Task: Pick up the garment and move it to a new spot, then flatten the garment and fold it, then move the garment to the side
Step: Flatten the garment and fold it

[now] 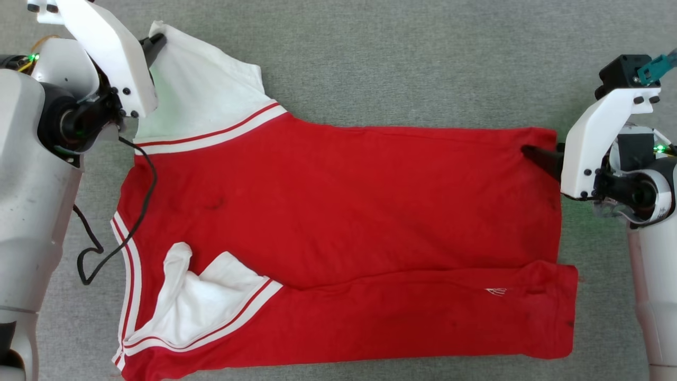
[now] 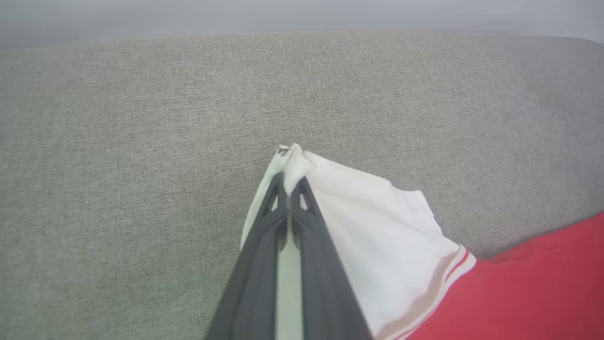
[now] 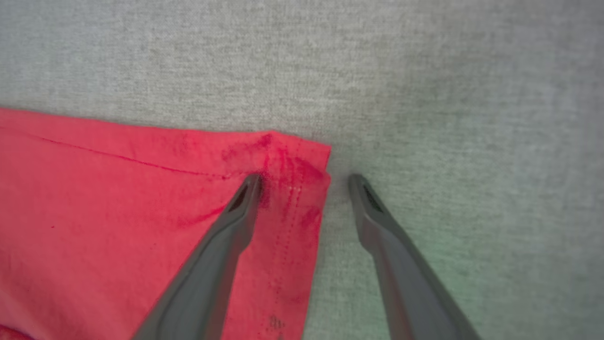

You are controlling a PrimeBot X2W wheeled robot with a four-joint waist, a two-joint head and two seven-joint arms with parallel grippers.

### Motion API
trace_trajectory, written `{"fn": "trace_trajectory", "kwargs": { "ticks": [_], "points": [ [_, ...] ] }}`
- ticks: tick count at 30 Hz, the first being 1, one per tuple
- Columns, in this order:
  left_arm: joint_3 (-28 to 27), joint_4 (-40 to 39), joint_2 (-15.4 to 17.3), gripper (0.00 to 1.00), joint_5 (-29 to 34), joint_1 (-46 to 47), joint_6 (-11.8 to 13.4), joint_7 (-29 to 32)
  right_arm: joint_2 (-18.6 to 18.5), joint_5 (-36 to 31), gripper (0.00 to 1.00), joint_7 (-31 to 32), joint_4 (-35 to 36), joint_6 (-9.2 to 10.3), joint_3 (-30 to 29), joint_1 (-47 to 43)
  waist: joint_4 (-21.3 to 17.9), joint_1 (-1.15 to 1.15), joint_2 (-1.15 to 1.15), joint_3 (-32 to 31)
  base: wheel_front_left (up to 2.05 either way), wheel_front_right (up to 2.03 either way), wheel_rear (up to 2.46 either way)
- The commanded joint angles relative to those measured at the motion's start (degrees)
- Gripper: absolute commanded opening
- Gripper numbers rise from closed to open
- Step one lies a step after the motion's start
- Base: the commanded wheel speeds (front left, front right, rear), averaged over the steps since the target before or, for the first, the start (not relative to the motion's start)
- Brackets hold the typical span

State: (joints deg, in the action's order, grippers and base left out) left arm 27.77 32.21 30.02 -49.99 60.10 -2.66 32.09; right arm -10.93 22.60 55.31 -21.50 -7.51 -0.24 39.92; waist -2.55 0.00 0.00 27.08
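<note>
The garment (image 1: 344,211) was judged soft, light and limp, best taken at corners. The left gripper (image 2: 289,183) pinched the far-left sleeve (image 2: 377,226) tip. The right gripper (image 3: 304,182) stood wide, straddling the far-right hem corner (image 3: 306,156).

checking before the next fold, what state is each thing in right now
garment, spread flat on the grey surface, near edge folded over
far sleeve, laid out flat, tip pinched
near sleeve, folded in onto the red body
left tool, shut on the far sleeve's tip
right tool, open, straddling the hem corner
</note>
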Motion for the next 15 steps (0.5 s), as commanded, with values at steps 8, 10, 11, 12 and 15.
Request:
{"fn": "trace_trajectory", "kwargs": {
  "ticks": [8,10,11,12,15],
  "points": [
    [-0.54,-0.03,-0.31,0.0,-0.97,-2.67,-0.36,-2.39,0.35,-1.07,0.0,-2.41,-2.35,0.04,1.52,0.64,1.01,0.0,0.0,-1.29,0.0,0.0,0.0],
    [-0.95,-0.01,-0.26,0.0,-1.4,-3.85,-0.46,-3.34,-0.24,-0.83,0.0,-4.29,-0.86,0.04,1.38,0.99,1.13,0.0,0.0,-2.62,0.0,0.0,0.0],
    [-1.22,-0.21,-0.23,0.0,-1.73,-4.46,-0.5,-3.84,-0.77,-0.83,0.0,-5.38,0.13,0.04,1.19,0.97,1.22,0.0,0.0,-3.27,0.0,0.0,0.0],
    [-1.43,-0.52,-0.23,0.0,-1.89,-5.13,-0.5,-4.45,-1.24,-0.68,0.0,-6.22,0.9,0.04,0.96,0.65,1.32,0.0,0.0,-4.01,0.0,0.0,0.0],
    [-2.11,-1.6,-0.2,0.0,-2.65,-8.32,-0.46,-6.64,-1.89,-0.55,0.0,-8.57,3.2,0.04,0.33,-1.5,1.75,0.0,0.0,-6.7,0.0,0.0,0.0]
  ]
}}
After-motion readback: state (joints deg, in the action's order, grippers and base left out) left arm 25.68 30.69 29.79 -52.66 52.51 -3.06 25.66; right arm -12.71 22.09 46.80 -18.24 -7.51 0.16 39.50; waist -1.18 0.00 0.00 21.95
